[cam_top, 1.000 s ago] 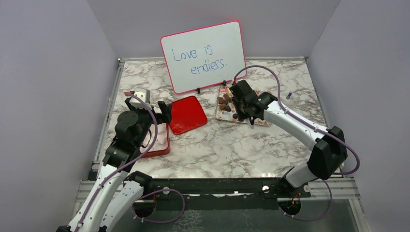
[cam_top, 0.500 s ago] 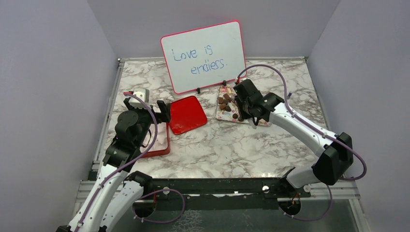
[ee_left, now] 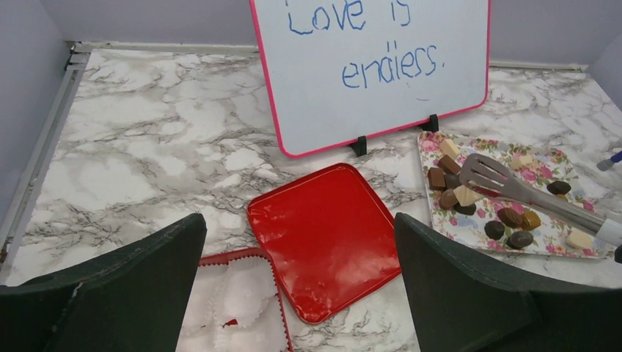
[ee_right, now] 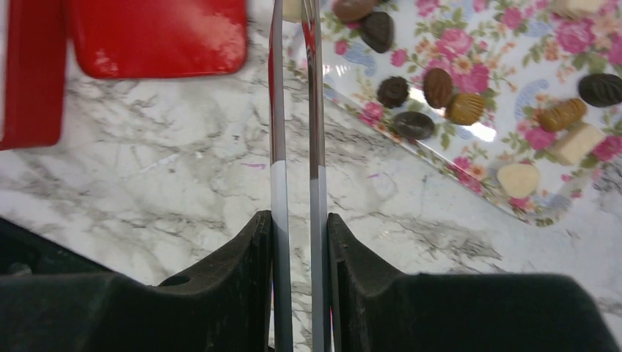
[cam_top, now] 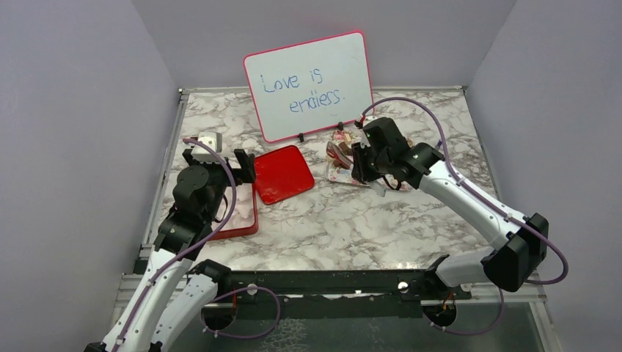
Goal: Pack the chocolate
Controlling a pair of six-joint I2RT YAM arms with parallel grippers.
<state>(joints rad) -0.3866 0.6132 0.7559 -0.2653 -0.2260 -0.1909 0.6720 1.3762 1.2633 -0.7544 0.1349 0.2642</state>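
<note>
Over the last second the right arm swings its elbow out toward the near right corner, so the tongs [ee_left: 506, 187] now reach across the flowered tray [ee_left: 546, 158] from the right; the left arm barely shifts. We read this as carrying off a pick: the chocolate [ee_left: 506, 218] lies on the tray, and the white paper cups of the red box [ee_left: 242, 301] look unfilled (only part of them shows).

The right gripper [ee_right: 299, 227] is partly closed on the tongs, squeezing the two metal arms nearly parallel with a narrow gap between them. The left gripper [ee_left: 299, 220] stands fully spread and holds nothing. It hovers above the box, and the glossy red lid [ee_left: 323, 235] lies just beyond.

The right wrist view shows that clamp plainly but cuts off the tong tips at its top edge. The left wrist view supplies them: the slotted head hangs above the pieces at the tray's end nearest the lid, by a cream block. Neither view tells us whether a piece sits between the blades. In the overhead view the right wrist hides much of the tray
</note>
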